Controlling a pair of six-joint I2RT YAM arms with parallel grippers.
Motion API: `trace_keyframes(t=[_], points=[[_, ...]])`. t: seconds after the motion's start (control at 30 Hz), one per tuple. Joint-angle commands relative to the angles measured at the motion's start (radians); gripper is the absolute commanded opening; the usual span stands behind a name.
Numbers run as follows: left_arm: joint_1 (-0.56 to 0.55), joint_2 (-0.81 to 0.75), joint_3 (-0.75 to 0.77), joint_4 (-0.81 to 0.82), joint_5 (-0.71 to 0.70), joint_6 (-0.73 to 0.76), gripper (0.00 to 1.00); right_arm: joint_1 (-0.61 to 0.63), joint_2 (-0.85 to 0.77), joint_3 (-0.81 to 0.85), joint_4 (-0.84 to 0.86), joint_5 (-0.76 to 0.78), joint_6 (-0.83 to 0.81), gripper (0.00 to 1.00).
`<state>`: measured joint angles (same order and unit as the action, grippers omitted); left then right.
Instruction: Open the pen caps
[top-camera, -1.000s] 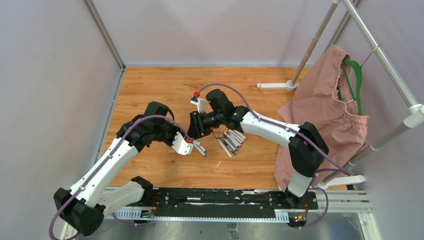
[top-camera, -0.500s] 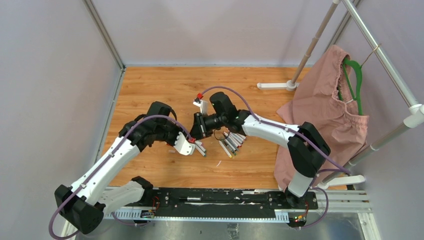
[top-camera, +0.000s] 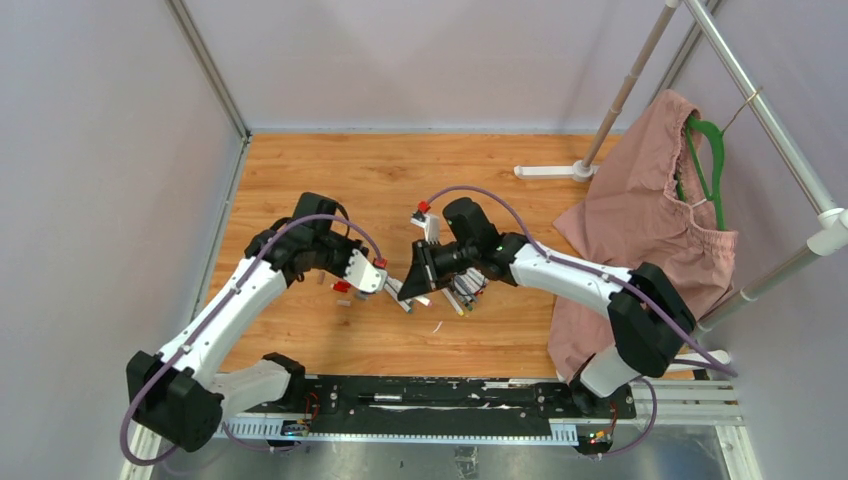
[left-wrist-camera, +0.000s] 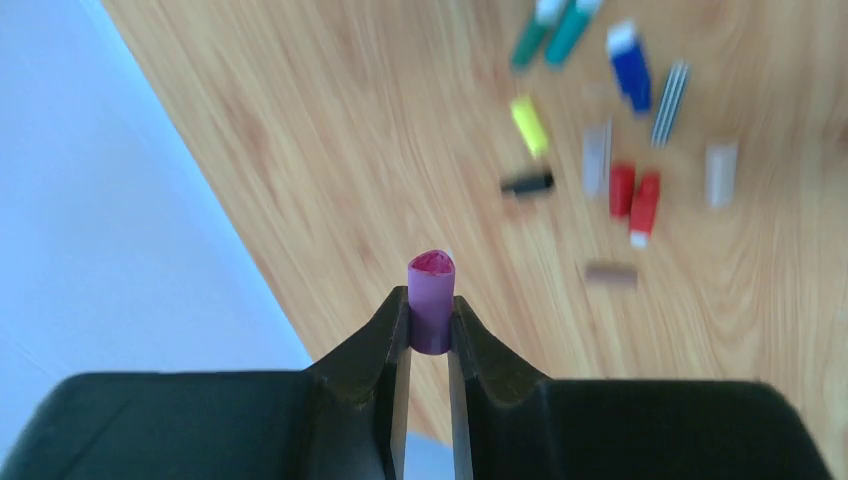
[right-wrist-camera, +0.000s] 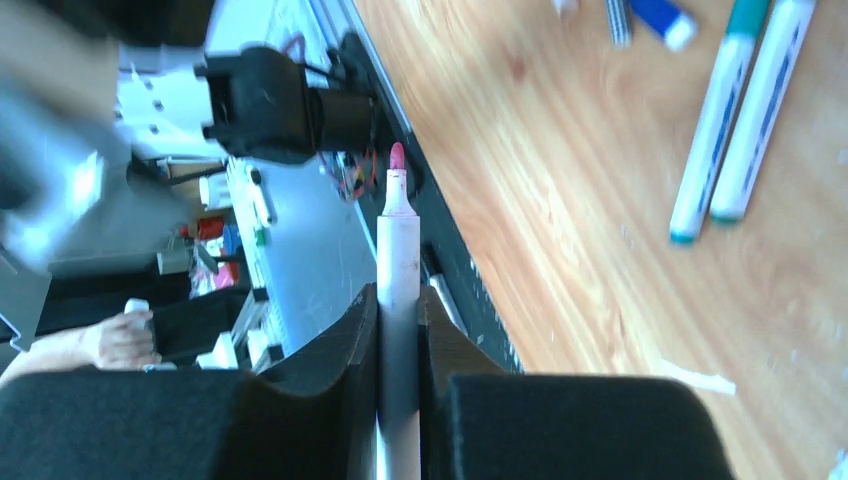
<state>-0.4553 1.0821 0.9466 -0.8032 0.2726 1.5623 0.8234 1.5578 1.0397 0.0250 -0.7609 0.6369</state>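
The wooden table (top-camera: 300, 180) spreads under both arms. The right claw (right-wrist-camera: 398, 305) is pinched on a white pen barrel (right-wrist-camera: 397, 250), its bare pink tip sticking out past the jaws. The left claw (left-wrist-camera: 430, 305) squeezes a magenta cap (left-wrist-camera: 431, 285), open end outward. Beyond that claw, well clear of it, loose pen caps (left-wrist-camera: 621, 188) lie scattered on the wood: red, blue, yellow, black, grey.

Wooden counter (top-camera: 300, 170). Loose pen caps (left-wrist-camera: 622, 190) scattered on it: red, yellow, black, blue, grey. White pens (top-camera: 462, 292) bunched mid-counter. Rack foot (top-camera: 548, 171) at far edge.
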Motion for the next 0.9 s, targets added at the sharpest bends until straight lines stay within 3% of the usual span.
trace_keyframes(t=[0.0, 0.2, 0.3, 0.47, 0.63, 0.87], points=[[0.098, 0.052, 0.020, -0.039, -0.228, 0.001, 0.00, -0.014, -0.071, -0.062, -0.179, -0.063, -0.048, 0.00], [0.122, 0.096, 0.022, -0.028, -0.252, -0.026, 0.00, -0.031, -0.102, -0.069, -0.234, 0.020, -0.120, 0.00], [0.122, 0.126, 0.029, -0.028, -0.227, -0.089, 0.00, -0.028, -0.099, -0.052, -0.300, 0.226, -0.225, 0.00], [0.168, 0.230, 0.061, -0.034, -0.150, -0.229, 0.00, 0.034, -0.073, -0.105, -0.213, 0.609, -0.307, 0.02], [0.252, 0.323, 0.037, 0.024, -0.090, -0.292, 0.00, 0.053, 0.007, -0.149, -0.111, 0.698, -0.294, 0.04], [0.264, 0.462, 0.042, 0.051, -0.092, -0.396, 0.00, 0.091, 0.111, -0.135, -0.076, 0.736, -0.318, 0.06]])
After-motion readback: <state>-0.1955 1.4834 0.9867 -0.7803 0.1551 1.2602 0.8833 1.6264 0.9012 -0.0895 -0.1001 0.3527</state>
